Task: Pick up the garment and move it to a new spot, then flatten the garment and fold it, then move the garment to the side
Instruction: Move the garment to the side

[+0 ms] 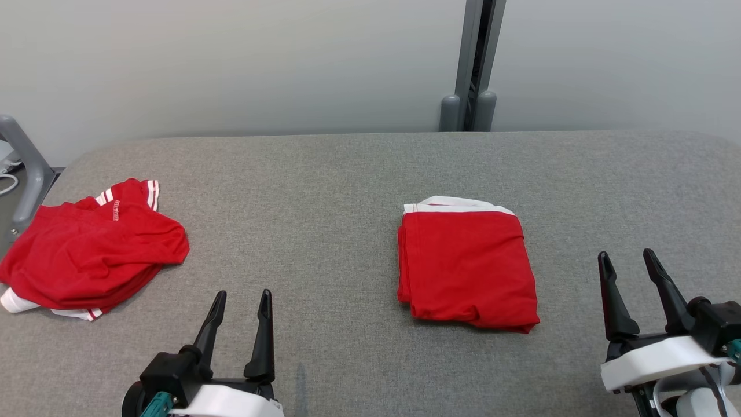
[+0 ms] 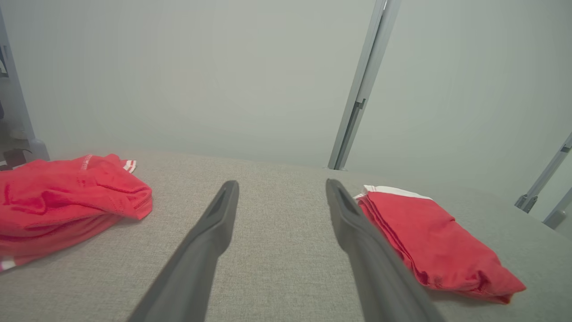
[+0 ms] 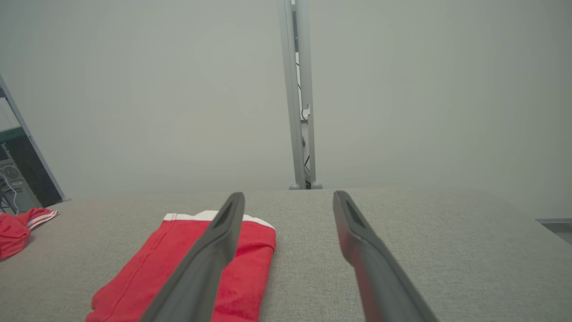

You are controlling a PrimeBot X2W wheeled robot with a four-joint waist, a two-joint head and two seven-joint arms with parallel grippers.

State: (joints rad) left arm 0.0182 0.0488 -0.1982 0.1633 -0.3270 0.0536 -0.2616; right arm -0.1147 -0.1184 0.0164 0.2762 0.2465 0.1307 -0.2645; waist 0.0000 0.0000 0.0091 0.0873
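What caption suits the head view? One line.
Open left hand and right hand face a folded red garment; crumpled red garment lies left.

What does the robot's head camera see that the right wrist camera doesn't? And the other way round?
Head view's extra: the left gripper, open, and a grey curved bar. Right wrist view's extra: a dark cabinet with cables. Both: the folded red garment, the crumpled red garment, the grey table, the grey post and the open right gripper.

Open table (image 1: 301, 231) stretches between the crumpled garment (image 1: 92, 249) and folded garment (image 1: 466, 266).
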